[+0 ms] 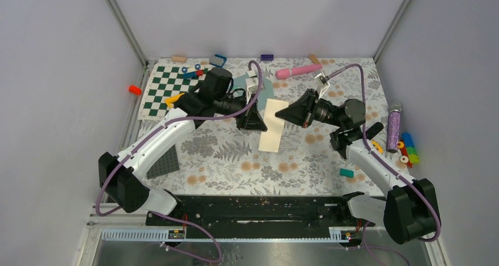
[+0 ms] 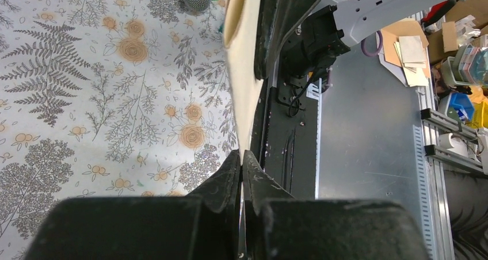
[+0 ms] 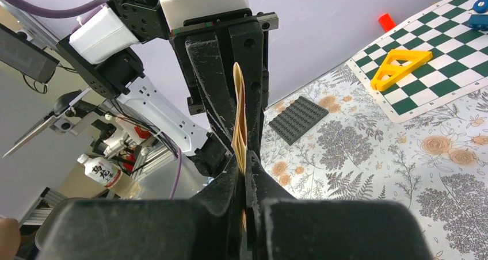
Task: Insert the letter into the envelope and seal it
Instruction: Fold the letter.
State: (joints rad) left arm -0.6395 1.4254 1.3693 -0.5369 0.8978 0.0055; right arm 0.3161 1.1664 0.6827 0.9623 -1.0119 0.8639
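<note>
Both arms are in at the middle; the left gripper [image 1: 253, 122] is pinched right down on one edge of the letter [image 1: 272, 127], fingers together with only paper between them; facing it, the right gripper [image 1: 281, 114] is clamped just as tight on the opposite edge; the cream sheet stands between the two, seen edge-on from either wrist, curling a little near the right fingers; whether its lower end touches the floral table [image 1: 235, 160] I cannot tell; the envelope [image 1: 268, 89] lies flat just beyond the left gripper, partly hidden by that wrist; a studded grey plate [image 1: 163, 163] sits near the front, beside the left arm.
</note>
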